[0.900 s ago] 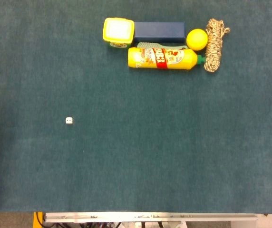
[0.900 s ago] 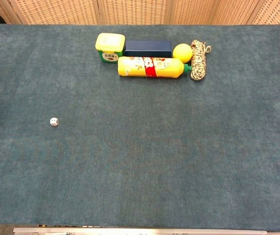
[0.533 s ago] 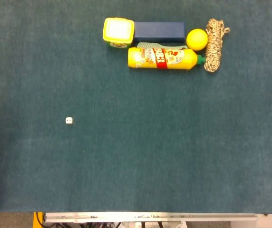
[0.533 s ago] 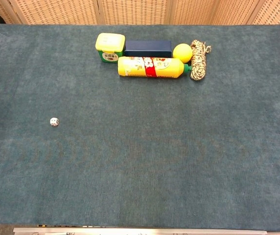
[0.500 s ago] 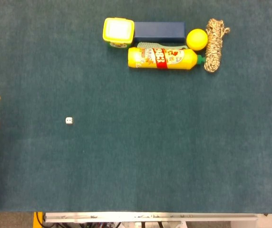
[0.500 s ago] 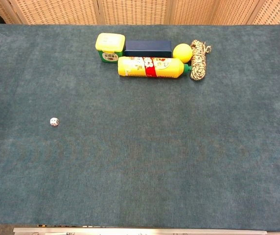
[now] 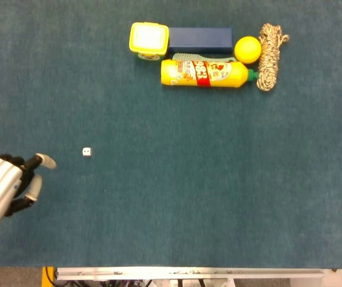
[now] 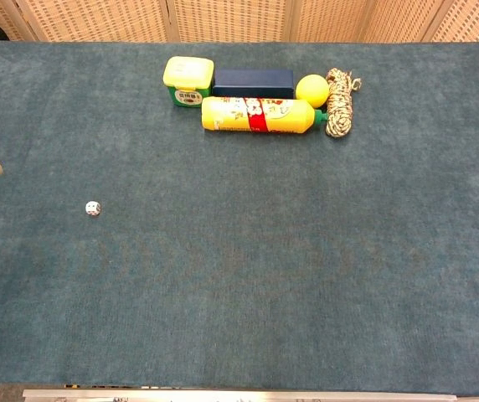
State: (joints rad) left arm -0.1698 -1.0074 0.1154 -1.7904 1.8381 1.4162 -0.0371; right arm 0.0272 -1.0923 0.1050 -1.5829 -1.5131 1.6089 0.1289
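At the left edge of the desk (image 7: 171,197), the left hand (image 7: 6,185) hovers with its fingers (image 7: 44,160) apart and holds nothing. The small white die (image 7: 86,152) lies near it, to its right, not touching it. At the far side, well apart from the hand, lie a yellow-lidded container (image 7: 149,39), a dark blue box (image 7: 199,39), a yellow bottle (image 7: 205,73), a yellow ball (image 7: 247,49) and a coiled rope (image 7: 270,55).

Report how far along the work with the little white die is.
Done: nothing visible; the small white die lies untouched on the blue-green carpeted table. In hand: the left hand holds nothing and hovers beside the die, fingers pointing toward it. Left: reaching and grasping it.
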